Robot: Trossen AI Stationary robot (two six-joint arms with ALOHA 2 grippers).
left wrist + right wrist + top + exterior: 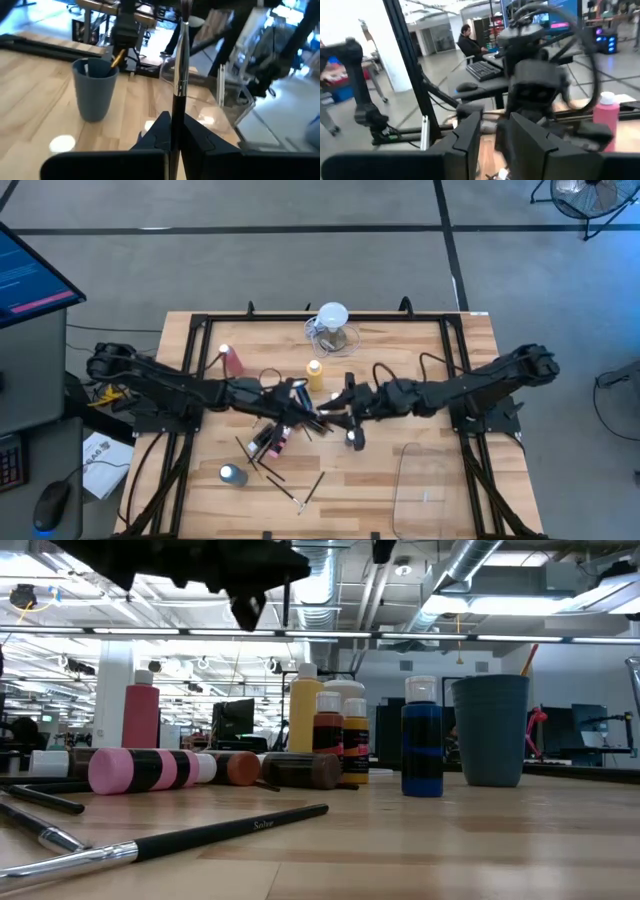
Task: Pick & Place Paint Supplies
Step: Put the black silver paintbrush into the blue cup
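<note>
Worktop (480, 840): pale wood planks, smooth, light sheen. Paintbrush (190, 837): glossy black handle, shiny metal ferrule. Blue cup (490, 730): matt plastic. Paint bottles (422, 745): glossy plastic, white caps. Pink squeeze bottle (141, 715): matt plastic. Clear tray (428, 480): transparent glossy plastic. Left gripper (172, 145): matt black plastic.

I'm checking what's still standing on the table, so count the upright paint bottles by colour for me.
Pink-red bottle: 1
Yellow: 2, the tall yellow bottle and the small yellow bottle
Red-brown bottle: 1
Blue: 2, the small blue bottle and the larger grey-blue bottle
Total: 6 upright
</note>
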